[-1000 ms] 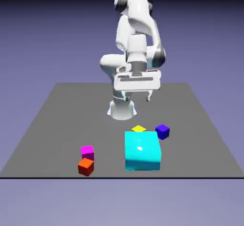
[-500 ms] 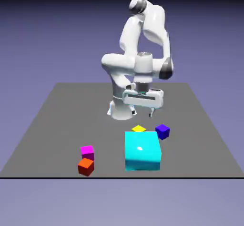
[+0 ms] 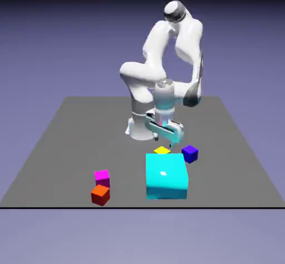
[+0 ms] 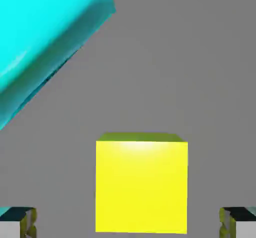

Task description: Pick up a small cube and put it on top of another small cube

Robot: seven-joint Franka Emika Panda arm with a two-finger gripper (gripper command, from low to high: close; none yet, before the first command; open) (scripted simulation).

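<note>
- grey table carries everything; white arm bends over its middle, wrist pointing down
- big cyan cube sits near the table's front edge; in the hand view it fills the upper left corner, tilted by the camera's roll
- gripper hangs low just above the small yellow cube, not touching it; jaws spread wide, nothing between them but the cube below; in the hand view the gripper shows one fingertip at each bottom corner, clear of the cube's sides
- small dark blue cube just to the exterior view's right of the yellow one, apart from it
- small yellow cube on the table just behind the cyan cube, only its top showing there; large and centred low in the hand view
- magenta cube and orange-red cube close together at the exterior view's left front, well apart from the rest
</note>
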